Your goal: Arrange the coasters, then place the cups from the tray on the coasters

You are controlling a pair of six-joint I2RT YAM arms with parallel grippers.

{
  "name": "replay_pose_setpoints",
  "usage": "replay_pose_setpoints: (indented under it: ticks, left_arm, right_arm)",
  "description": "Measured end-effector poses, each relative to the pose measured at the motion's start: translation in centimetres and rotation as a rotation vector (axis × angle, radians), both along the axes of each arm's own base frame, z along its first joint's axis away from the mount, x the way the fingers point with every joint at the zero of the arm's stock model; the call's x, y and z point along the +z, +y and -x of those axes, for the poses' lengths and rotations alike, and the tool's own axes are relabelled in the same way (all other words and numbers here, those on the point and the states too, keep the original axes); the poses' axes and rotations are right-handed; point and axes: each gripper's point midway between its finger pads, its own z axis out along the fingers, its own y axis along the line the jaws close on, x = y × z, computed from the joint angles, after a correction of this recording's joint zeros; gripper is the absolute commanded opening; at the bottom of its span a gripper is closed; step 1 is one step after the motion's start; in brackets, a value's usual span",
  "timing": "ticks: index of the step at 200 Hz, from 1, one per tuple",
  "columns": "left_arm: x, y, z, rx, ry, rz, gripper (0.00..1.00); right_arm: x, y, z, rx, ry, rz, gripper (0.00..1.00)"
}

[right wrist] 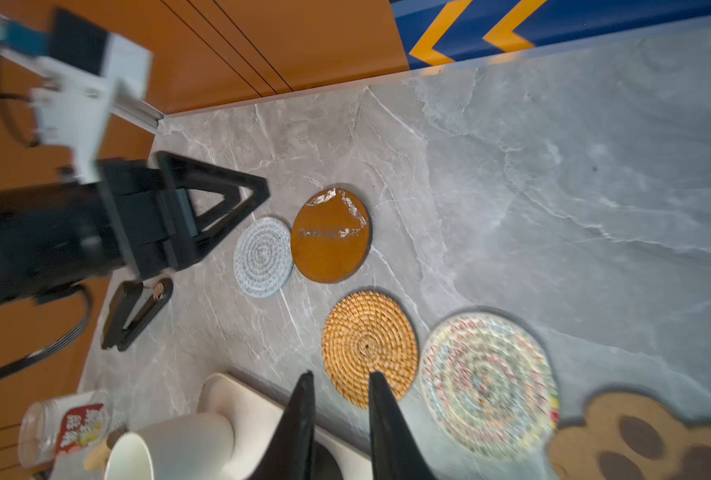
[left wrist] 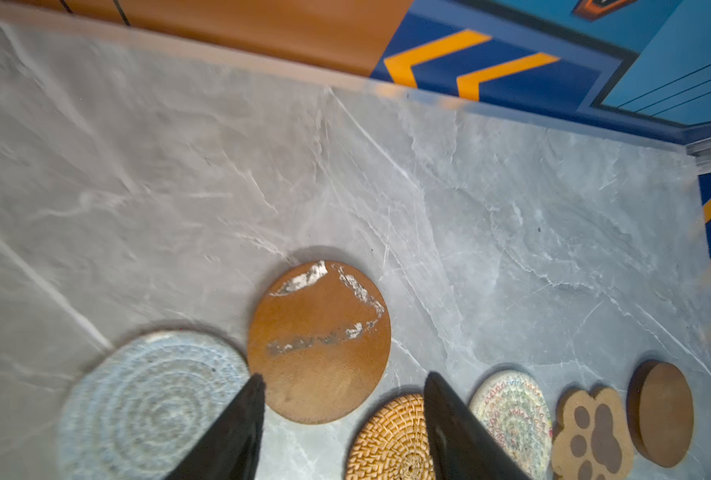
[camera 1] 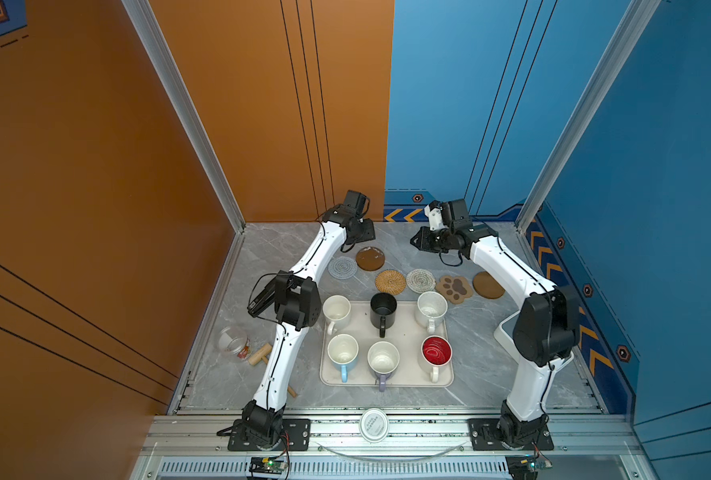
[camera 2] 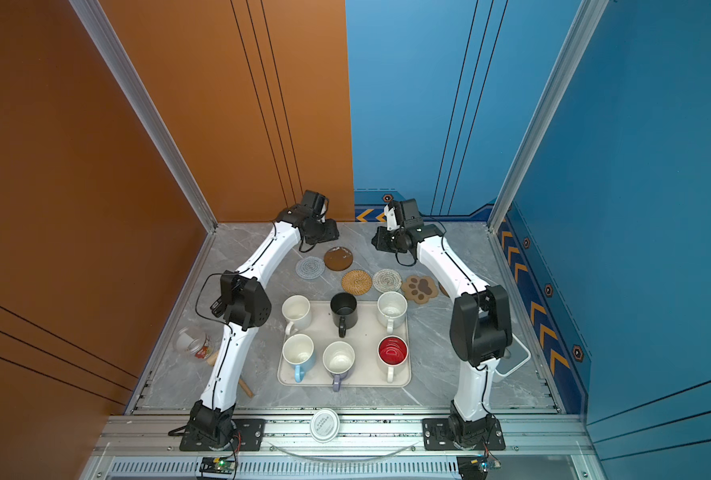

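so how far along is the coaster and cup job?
Done, roughly: six coasters lie flat beyond the tray, four lined up from the rattan coaster to the plain brown disc, the grey-blue woven coaster and scuffed brown disc farther back. In hand: nothing; left gripper and right gripper are empty, jaws apart. To do: all six mugs, white mug through red-lined mug, sit on the tray.
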Motion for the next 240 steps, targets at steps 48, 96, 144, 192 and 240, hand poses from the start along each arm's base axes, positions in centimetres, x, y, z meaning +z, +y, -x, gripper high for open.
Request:
replay_pose_setpoints:
  ticks: [48, 96, 144, 192, 240]
  left_arm:
    - [-0.2, 4.0, -1.6, 0.072, 0.007, 0.03, 0.27]
    - [-5.0, 4.9, -1.7, 0.083, 0.094, 0.026, 0.27]
    - [-8.2, 4.4, -1.7, 0.081, 0.145, 0.05, 0.27]
    - [-9.0, 4.5, -2.4, 0.092, 0.14, 0.083, 0.27]
    - [-10.8, 4.5, -2.5, 0.101, 0.168, 0.099, 0.27]
  right_arm:
    - [-6.0, 3.5, -4.8, 0.047, 0.098, -0.077, 0.02]
    - [-9.1, 5.1, -6.2, 0.057, 0.162, -0.114, 0.02]
    - [-11.1, 5.8, -7.1, 0.067, 0.198, -0.142, 0.0]
    - [-14.4, 5.2, -7.0, 0.044, 0.271, -0.14, 0.0]
    - [-15.3, 5.3, -7.3, 0.044, 0.29, -0.16, 0.0]
